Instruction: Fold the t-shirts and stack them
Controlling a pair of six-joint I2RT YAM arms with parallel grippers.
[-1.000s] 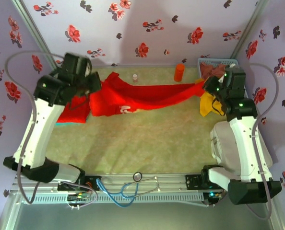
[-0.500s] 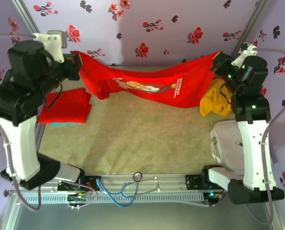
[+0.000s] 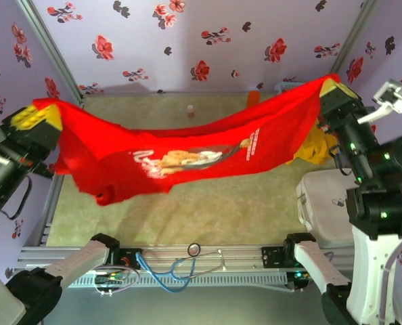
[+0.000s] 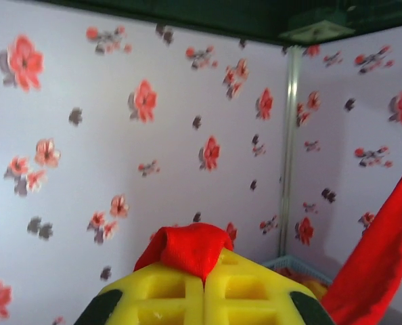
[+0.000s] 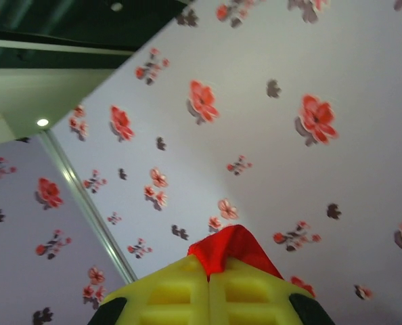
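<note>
The red t-shirt point(image 3: 187, 145) hangs in the air above the worktop point(image 3: 221, 210), stretched from the left edge toward the far right corner. The left tool point(image 3: 38, 116) is clamped tight on one end of the cloth and the right tool point(image 3: 331, 88) on the other. In each wrist view the yellow pads point(image 4: 167, 291) meet, with a tuft of red fabric squeezed out between them. Held at two points like this, the shirt sags in a shallow curve. Its picture and white lettering point(image 3: 187, 159) face up, and one loose part droops toward the near left. The lift looks meant to pull out wrinkles and open the garment, so it can be laid down square for folding. No part of it seems to touch the worktop. A yellow cloth point(image 3: 315, 145) lies by the right edge, partly behind the raised shirt, and could snag the hem as the shirt is lowered.
</note>
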